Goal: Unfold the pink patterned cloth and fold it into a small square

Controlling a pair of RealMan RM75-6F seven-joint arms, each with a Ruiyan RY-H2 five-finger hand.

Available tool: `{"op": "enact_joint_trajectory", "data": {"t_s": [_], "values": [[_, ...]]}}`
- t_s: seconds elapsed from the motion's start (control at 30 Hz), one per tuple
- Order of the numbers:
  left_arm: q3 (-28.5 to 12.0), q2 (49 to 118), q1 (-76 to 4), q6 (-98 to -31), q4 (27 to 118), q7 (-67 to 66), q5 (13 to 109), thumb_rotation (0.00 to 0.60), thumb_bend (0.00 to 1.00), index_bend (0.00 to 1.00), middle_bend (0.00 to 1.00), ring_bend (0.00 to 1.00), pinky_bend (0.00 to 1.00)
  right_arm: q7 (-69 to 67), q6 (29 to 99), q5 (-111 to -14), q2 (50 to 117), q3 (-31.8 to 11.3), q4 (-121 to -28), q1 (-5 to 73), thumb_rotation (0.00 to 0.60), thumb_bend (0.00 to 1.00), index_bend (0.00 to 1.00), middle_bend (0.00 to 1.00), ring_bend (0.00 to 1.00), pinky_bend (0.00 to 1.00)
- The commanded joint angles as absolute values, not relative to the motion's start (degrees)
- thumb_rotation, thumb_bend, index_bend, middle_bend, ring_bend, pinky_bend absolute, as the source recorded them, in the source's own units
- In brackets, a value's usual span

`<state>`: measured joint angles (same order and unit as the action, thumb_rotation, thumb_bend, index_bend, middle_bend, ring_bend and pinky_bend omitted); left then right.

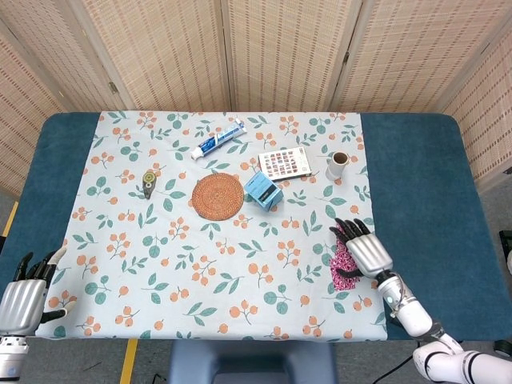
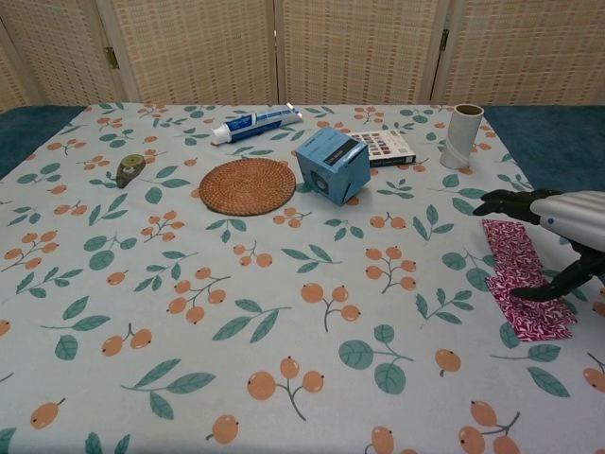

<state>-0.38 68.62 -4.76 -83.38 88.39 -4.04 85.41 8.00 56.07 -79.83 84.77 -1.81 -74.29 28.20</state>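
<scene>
Up top, the head view takes in both hands: the left hand (image 1: 26, 294) sits low at the near left corner of the table (image 1: 424, 172), fingers spread, holding nothing, and the chest view misses it altogether. The right hand (image 1: 362, 250) shows in both views, fingers fanned out above the pink patterned cloth (image 1: 344, 268), palm down. From the chest view you get the side-on angle: the thumb (image 2: 553, 286) dips down to the cloth's middle, and whether its tip actually touches the fabric is hard to call from here; the other fingers hang clear above, gripping nothing.

The cloth lies folded as a narrow strip near the right edge of the floral tablecloth (image 1: 160, 240), flat on the surface. The chest view shows more of the strip, where the head view has the hand covering its far end.

The count, one of each: one toothpaste tube (image 1: 218, 140) at the far side, one round woven coaster (image 1: 218, 196), one blue box (image 1: 263, 190) just right of it, tipped onto an edge in the chest view, one patterned card (image 1: 286, 162) behind the box, one small roll (image 1: 338, 164) standing upright, and one small greenish tape dispenser (image 1: 148, 182) to the left.
</scene>
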Motion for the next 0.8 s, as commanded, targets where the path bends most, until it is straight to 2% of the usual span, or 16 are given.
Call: {"op": "enact_joint_trajectory", "data": {"t_s": [0.03, 0.8], "values": [[-0.35, 68.66, -4.73, -83.33, 88.31, -4.00, 85.41, 0.600, 0.19, 0.10, 0.17, 0.26, 0.00, 8.15, 55.59, -79.55, 85.23, -2.01, -73.86, 28.55, 0.440, 0.26, 0.08, 0.00, 0.00, 0.00], [-0.55, 69.01, -4.95, -82.87, 87.71, -3.74, 85.30, 0.600, 0.19, 0.10, 0.17, 0.26, 0.00, 8.15, 55.80, -77.47, 84.89, -1.74, -72.13, 27.20, 0.441, 0.26, 0.08, 0.00, 0.00, 0.00]]}}
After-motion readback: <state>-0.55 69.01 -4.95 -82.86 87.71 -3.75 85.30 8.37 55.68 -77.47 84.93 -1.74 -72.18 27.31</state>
